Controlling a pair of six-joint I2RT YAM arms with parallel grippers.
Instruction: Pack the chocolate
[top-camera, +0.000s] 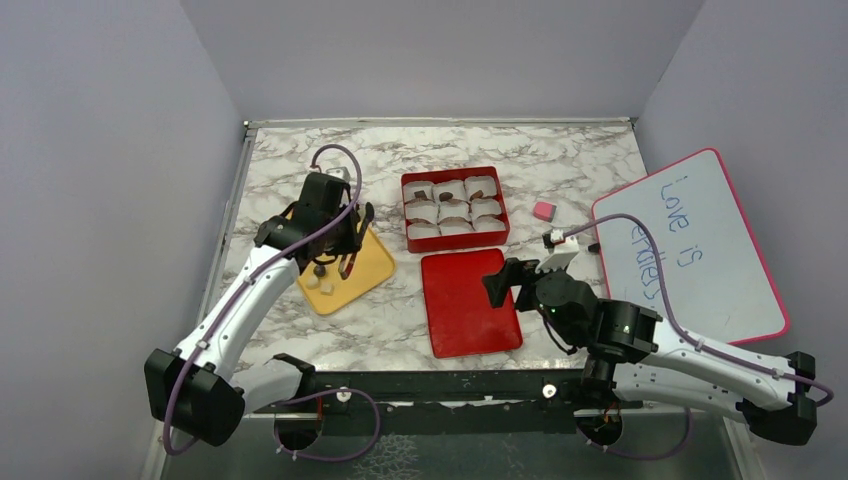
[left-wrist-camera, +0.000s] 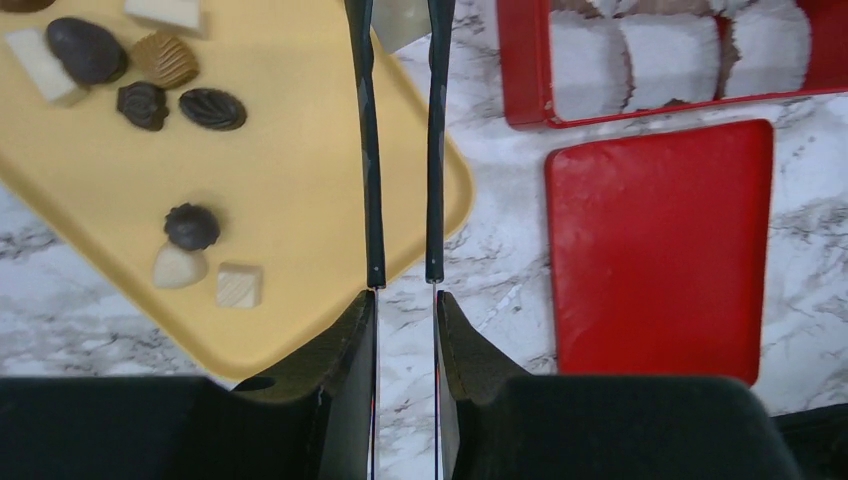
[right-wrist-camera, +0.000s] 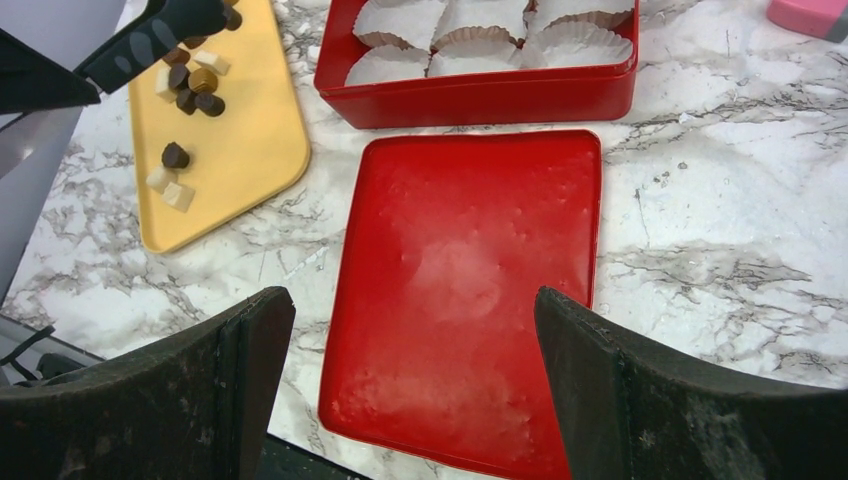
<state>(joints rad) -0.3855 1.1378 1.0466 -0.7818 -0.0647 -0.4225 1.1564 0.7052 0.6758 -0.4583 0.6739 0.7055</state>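
Several chocolates lie on a yellow tray (top-camera: 372, 268) (left-wrist-camera: 300, 180) (right-wrist-camera: 250, 140): dark rounds (left-wrist-camera: 190, 226) (right-wrist-camera: 175, 155) and pale cubes (left-wrist-camera: 238, 286) (right-wrist-camera: 178, 196). My left gripper (top-camera: 335, 250) (left-wrist-camera: 405, 300) hangs over the tray's right edge. Its jaws are squeezed onto thin black tweezers (left-wrist-camera: 370, 150). A pale cream piece (left-wrist-camera: 402, 20) shows between the tweezer arms at the top edge; the tips are out of view. The red box (top-camera: 455, 243) (right-wrist-camera: 480, 100) holds white paper cups. My right gripper (top-camera: 505, 280) (right-wrist-camera: 410, 310) is open and empty above the red lid (top-camera: 468, 303) (right-wrist-camera: 470, 260).
A small pink block (top-camera: 543, 210) (right-wrist-camera: 810, 15) lies right of the box. A pink-framed whiteboard (top-camera: 690, 250) with writing covers the right side, with a marker (top-camera: 560, 237) at its left edge. Grey walls close in the table on three sides.
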